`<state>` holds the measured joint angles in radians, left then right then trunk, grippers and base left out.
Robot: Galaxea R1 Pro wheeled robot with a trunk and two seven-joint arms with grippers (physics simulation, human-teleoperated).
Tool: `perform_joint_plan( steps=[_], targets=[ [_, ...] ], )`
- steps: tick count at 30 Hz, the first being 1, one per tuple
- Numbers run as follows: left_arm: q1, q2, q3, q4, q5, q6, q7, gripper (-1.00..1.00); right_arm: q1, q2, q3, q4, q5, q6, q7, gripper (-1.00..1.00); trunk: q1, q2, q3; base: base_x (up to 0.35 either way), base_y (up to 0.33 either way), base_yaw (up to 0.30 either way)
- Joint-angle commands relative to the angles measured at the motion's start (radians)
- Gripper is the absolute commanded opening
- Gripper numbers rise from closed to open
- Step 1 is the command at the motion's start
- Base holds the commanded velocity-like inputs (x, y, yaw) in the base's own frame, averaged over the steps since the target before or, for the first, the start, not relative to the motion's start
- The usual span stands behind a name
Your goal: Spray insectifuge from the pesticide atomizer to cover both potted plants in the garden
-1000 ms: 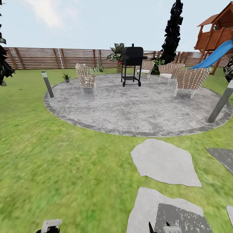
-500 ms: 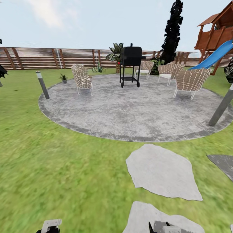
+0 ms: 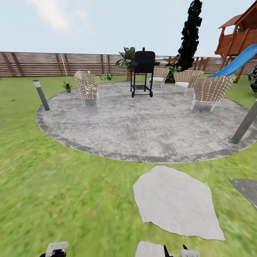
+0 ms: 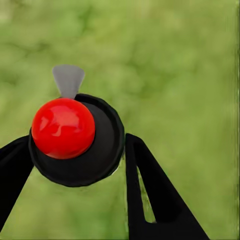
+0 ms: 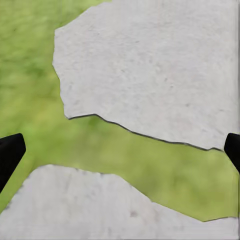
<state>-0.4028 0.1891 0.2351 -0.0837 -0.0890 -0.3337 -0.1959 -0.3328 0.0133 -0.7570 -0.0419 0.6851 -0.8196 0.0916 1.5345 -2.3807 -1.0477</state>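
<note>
Garden: green lawn with a round grey stone patio and irregular grey stepping slabs, closed at the far side by a brown horizontal-slat wooden fence.
Potted plants: one small olive-green rosette in a tiny grey pot stands at the patio's far left edge, between a short grey lamp post and a woven wicker chair; a second low rosette sits farther off, near the fence.
Patio furniture: black wheeled barbecue grill at the far middle, more wicker chairs to the right.
Far right: wooden play tower with a blue slide.
Left gripper: black fingers clamped on a round black cap with a red ball top and a grey nozzle tip, likely the atomizer, above blurred grass.
Right gripper: jaws wide apart, nothing between them, above two grey slabs and a strip of grass.
</note>
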Motion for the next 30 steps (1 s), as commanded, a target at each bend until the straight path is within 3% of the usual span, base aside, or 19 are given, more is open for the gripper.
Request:
perform_joint_plan(
  steps=[1, 30],
  targets=[
    [-0.001, 0.000, 0.009, 0.001, -0.009, -0.003, -0.004, -1.00, 0.000, 0.000, -0.008, -0.001, -0.001, -0.001, 0.010, 1.00, 0.000, 0.000, -0.001, 0.300, -0.198, 0.058],
    [-0.001, 0.000, 0.009, 0.001, -0.009, -0.004, -0.004, -1.00, 0.000, 0.001, -0.008, 0.000, -0.001, -0.001, 0.010, 1.00, 0.000, 0.000, -0.001, 0.300, -0.198, 0.258]
  ],
)
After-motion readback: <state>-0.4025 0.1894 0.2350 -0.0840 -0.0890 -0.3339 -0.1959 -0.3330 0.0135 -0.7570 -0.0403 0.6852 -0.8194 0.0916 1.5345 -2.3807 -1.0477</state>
